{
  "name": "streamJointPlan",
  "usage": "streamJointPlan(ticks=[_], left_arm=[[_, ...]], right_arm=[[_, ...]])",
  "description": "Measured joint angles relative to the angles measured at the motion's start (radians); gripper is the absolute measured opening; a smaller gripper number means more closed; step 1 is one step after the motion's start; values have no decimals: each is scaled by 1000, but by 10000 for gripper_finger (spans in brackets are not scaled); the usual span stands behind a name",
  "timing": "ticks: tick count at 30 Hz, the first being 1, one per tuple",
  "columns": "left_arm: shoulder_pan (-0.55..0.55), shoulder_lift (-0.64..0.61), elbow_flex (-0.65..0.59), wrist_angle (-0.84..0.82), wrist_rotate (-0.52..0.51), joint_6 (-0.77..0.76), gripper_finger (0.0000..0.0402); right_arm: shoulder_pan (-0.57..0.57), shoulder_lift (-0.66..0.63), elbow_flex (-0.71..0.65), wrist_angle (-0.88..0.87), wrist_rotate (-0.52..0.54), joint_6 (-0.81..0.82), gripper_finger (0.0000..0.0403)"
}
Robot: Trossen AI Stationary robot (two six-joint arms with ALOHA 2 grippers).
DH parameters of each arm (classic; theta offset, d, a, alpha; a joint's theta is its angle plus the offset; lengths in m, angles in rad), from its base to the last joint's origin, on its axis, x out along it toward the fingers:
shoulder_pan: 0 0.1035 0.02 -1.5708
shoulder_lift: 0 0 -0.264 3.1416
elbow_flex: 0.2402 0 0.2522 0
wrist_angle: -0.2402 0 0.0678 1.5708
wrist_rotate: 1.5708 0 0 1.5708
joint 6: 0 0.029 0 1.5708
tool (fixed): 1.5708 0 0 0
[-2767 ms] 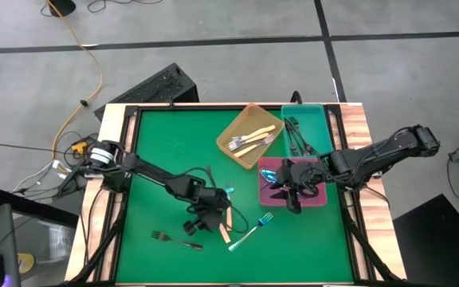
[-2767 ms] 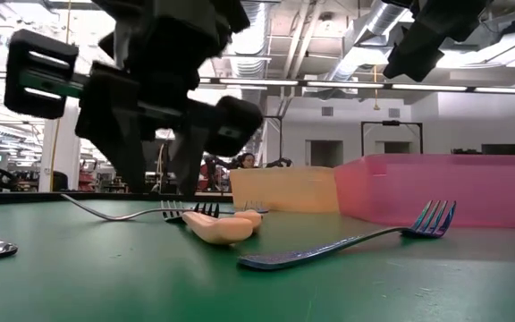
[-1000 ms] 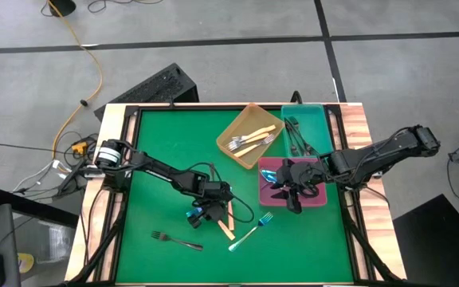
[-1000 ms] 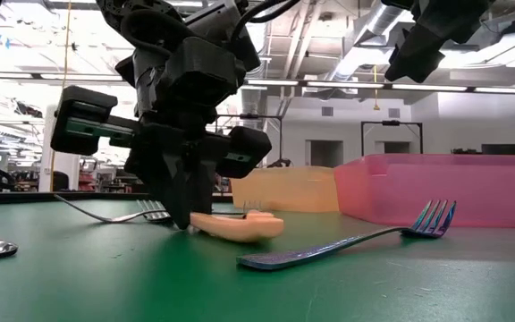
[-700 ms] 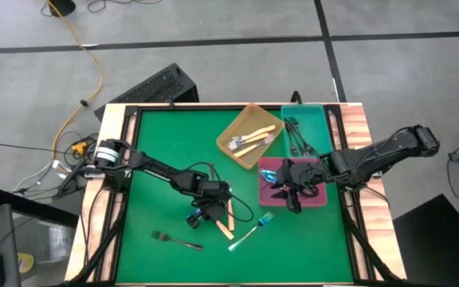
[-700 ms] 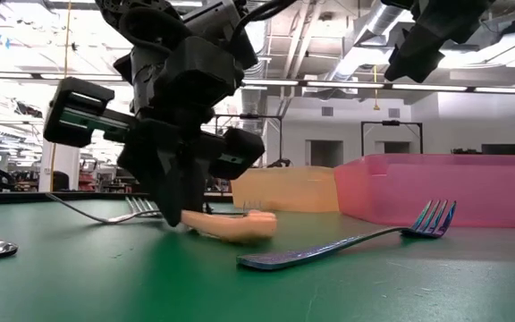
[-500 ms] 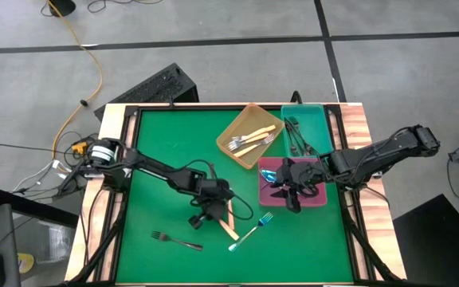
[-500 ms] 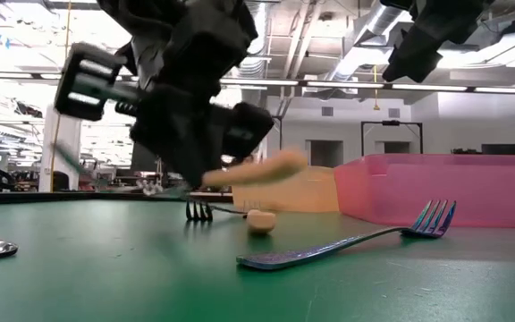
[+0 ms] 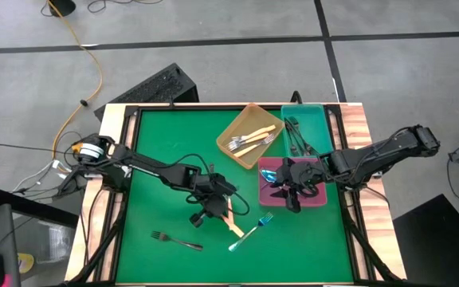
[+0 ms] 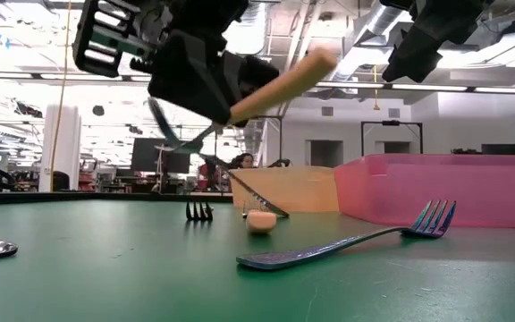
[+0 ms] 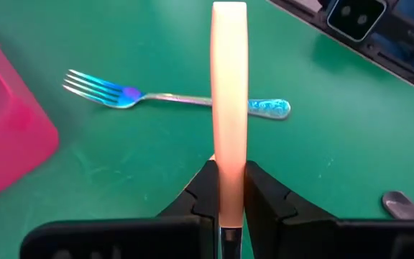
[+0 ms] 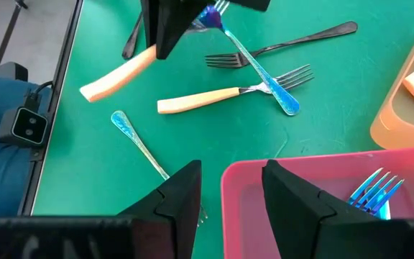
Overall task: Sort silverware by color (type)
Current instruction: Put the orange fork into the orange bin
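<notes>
On the green worktop (image 9: pixel 158 167) we see three trays grouped at the far right: an orange tray (image 9: pixel 250 135) holding cream-handled forks, a teal tray (image 9: pixel 319 119) holding black ones, and a pink tray (image 9: pixel 266 193) with an iridescent blue fork inside, so each colour seems to have its own bin. Our left arm reaches in a long diagonal across the worktop to its middle, wrist raised clear of the surface, and the left end effector (image 11: pixel 225 188) is clamped narrow on a cream-handled fork (image 10: pixel 280 82), gripping it where handle meets metal so that the handle juts up and outward at a tilt; we judge that it is being carried toward the orange tray. Our right arm waits bent over the pink tray, the right end effector (image 12: pixel 230 188) hanging partly open and empty above the tray's near wall. Loose pieces remain below the lifted fork and a blue fork caught up with it: a second cream-handled fork, a black fork (image 12: pixel 282 44) just beyond it, and a blue fork (image 9: pixel 250 229) lying alone near the pink tray. Another black fork (image 9: pixel 174 238) lies well apart toward the near left.
</notes>
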Motion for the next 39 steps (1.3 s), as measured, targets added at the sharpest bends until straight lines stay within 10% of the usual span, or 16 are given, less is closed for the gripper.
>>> streamJointPlan(ticks=[14,39], left_arm=[[10,-108,0,-18,-74,26,21],[113,-151,1,258,62,-409,21]], right_arm=[[0,0,0,5,0,0,171],[0,0,0,23,0,0,171]])
